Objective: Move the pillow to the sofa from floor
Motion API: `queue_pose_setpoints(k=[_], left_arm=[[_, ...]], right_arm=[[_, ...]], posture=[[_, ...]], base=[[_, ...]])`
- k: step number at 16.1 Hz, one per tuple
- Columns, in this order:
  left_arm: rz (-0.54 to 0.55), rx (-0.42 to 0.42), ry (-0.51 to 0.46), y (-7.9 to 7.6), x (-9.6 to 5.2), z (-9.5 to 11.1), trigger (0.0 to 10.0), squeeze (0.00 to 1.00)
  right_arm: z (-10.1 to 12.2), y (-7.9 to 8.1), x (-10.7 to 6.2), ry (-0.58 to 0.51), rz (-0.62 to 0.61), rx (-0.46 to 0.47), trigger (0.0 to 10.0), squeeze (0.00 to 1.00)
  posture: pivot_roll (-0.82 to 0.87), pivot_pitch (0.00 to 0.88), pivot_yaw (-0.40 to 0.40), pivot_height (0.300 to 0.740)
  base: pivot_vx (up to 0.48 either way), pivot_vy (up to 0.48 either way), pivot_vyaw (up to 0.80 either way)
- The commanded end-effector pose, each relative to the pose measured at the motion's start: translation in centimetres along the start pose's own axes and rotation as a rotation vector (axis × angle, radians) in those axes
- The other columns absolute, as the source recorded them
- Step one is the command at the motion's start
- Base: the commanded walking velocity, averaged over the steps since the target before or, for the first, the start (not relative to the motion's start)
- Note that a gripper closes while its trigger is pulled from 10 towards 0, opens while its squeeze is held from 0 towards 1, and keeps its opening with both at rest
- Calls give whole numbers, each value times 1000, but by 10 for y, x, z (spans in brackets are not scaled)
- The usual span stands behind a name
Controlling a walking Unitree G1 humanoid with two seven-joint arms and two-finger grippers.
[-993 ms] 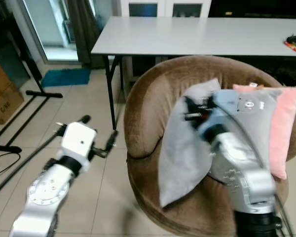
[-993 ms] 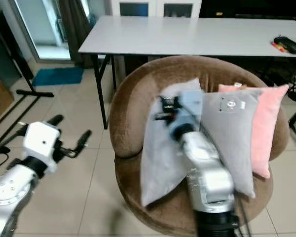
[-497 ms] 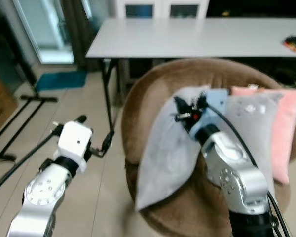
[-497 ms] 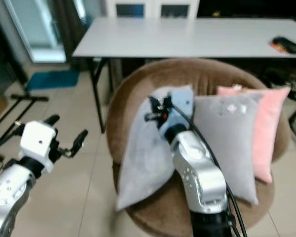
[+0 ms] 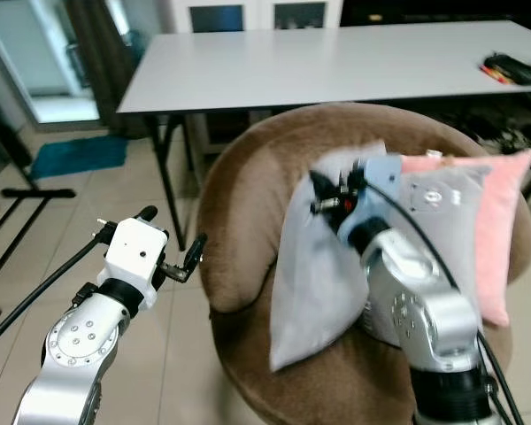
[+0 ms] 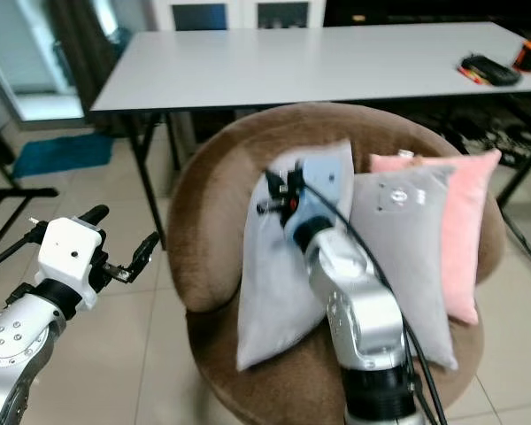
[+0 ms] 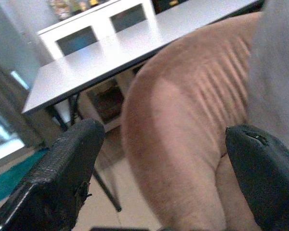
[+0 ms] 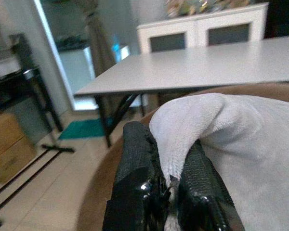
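Since a second ago the pillow [image 5: 323, 266] has been drawn leftward and is held about as tilted as before over the sofa [image 5: 248, 204], its lower corner inside the seat's front edge. On the left, the left gripper [image 5: 170, 251] hovers spread and empty beside the sofa's flank, apparently kept clear. The right gripper [image 8: 169, 185] stays clenched on the pillow's top edge, holding it up over the seat and still moving it.

The right tool [image 8: 169, 190] holds the grey pillow [image 5: 314, 266] about as tilted as before.
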State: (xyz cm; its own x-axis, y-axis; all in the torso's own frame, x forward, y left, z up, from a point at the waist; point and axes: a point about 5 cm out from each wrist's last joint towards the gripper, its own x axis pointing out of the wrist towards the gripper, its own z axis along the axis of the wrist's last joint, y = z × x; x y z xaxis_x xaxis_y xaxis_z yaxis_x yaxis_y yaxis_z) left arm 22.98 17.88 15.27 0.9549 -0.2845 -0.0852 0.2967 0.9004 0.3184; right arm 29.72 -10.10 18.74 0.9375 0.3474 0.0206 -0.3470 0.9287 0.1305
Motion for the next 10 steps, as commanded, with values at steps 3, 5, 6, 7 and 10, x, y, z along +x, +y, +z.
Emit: queue_pose_setpoints(k=[3, 5, 6, 7, 10], left_arm=[[-80, 9, 17, -5, -6, -2, 10000, 86], [-97, 16, 32, -5, -8, -5, 10000, 86], [-108, 23, 41, -5, -10, -6, 10000, 86], [-120, 27, 51, -5, -11, -7, 10000, 86], [-144, 21, 59, -9, -15, -9, 10000, 90]], right_arm=[[9, -8, 22, -33, -50, -26, 10000, 0], [8, -12, 34, -24, -71, -60, 10000, 0], [8, -18, 44, -15, -95, -104, 10000, 0], [8, -29, 58, 0, -139, -161, 10000, 0], [16, -46, 80, 1, -194, -215, 10000, 0]], posture=[[-5, 28, 20, 740], [-5, 34, 19, 740], [-2, 40, 16, 740], [-2, 48, 13, 740], [-4, 65, -1, 740]], base=[[0, 0, 0], [0, 0, 0], [0, 0, 0], [0, 0, 0], [0, 0, 0]])
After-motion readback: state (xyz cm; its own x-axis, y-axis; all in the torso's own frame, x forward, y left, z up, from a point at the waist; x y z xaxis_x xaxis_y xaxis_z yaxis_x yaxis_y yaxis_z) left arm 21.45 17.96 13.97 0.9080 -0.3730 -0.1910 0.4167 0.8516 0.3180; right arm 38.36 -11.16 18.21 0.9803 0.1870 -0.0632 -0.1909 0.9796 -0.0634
